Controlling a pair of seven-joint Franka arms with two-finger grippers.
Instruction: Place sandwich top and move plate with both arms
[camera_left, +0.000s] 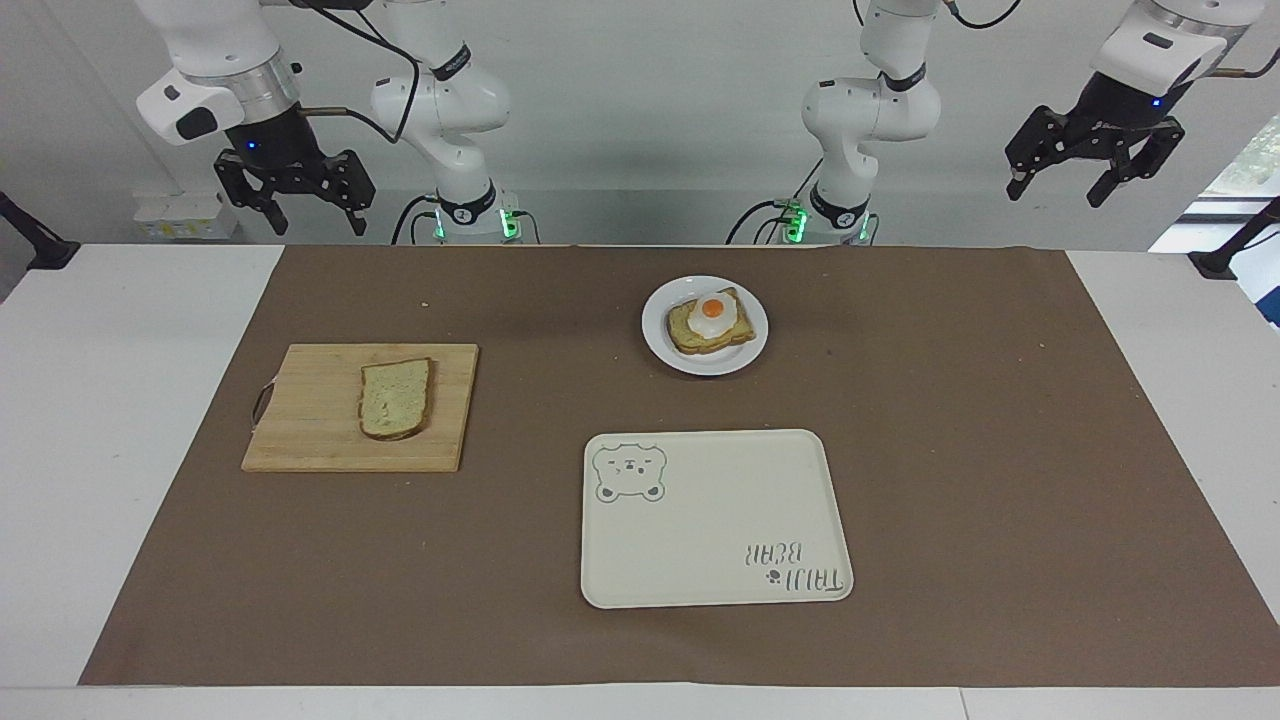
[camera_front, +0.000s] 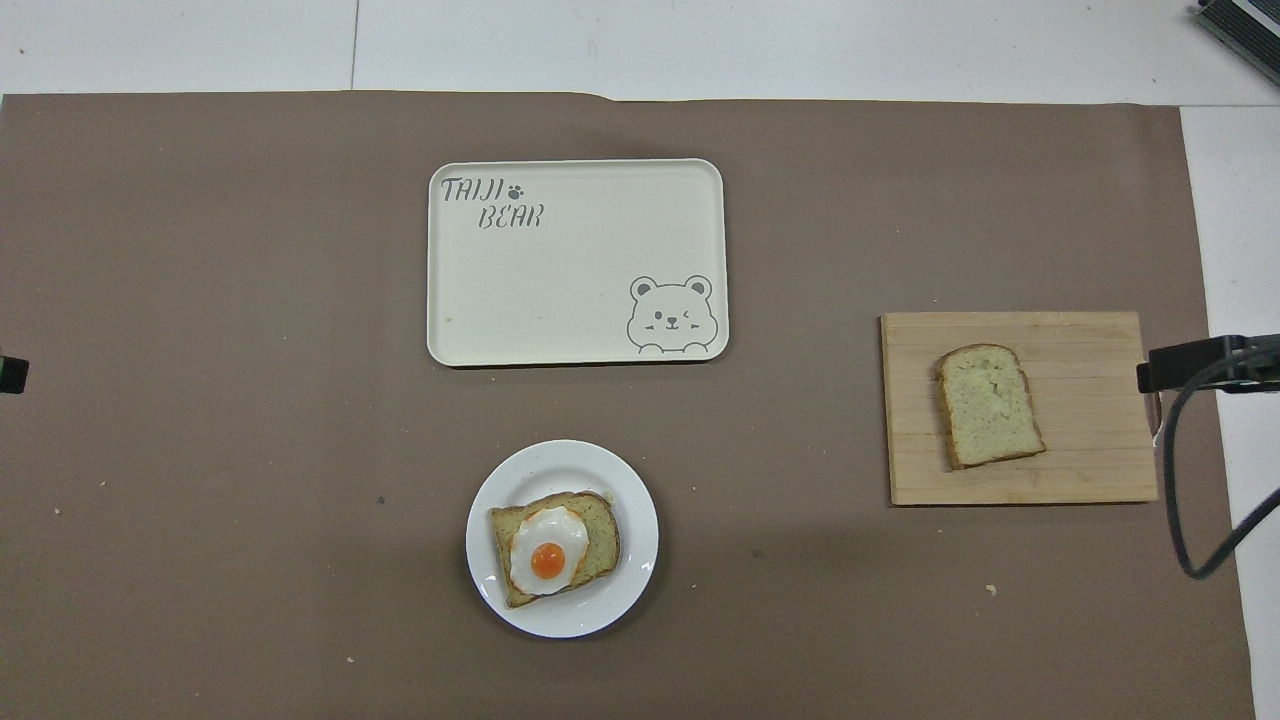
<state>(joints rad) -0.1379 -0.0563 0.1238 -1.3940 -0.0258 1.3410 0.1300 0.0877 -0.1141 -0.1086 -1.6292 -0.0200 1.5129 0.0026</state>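
Observation:
The sandwich top (camera_left: 396, 398) (camera_front: 990, 405), a plain pale slice with brown crust, lies flat on a wooden cutting board (camera_left: 310, 420) toward the right arm's end of the table. The white plate (camera_left: 750, 342) (camera_front: 560, 465) sits near the robots at mid-table and carries a toast slice with a fried egg (camera_left: 710, 320) (camera_front: 552, 548). My right gripper (camera_left: 313, 215) hangs open and high, over the right arm's end of the table, just past the board's outer end. My left gripper (camera_left: 1058, 190) waits open and high over the left arm's end. Neither holds anything.
A cream rectangular tray (camera_left: 715, 520) (camera_front: 577, 262) with a bear drawing lies farther from the robots than the plate. Brown paper (camera_left: 960, 450) covers most of the table. A black part with a cable (camera_front: 1190, 365) hangs over the board's outer end in the overhead view.

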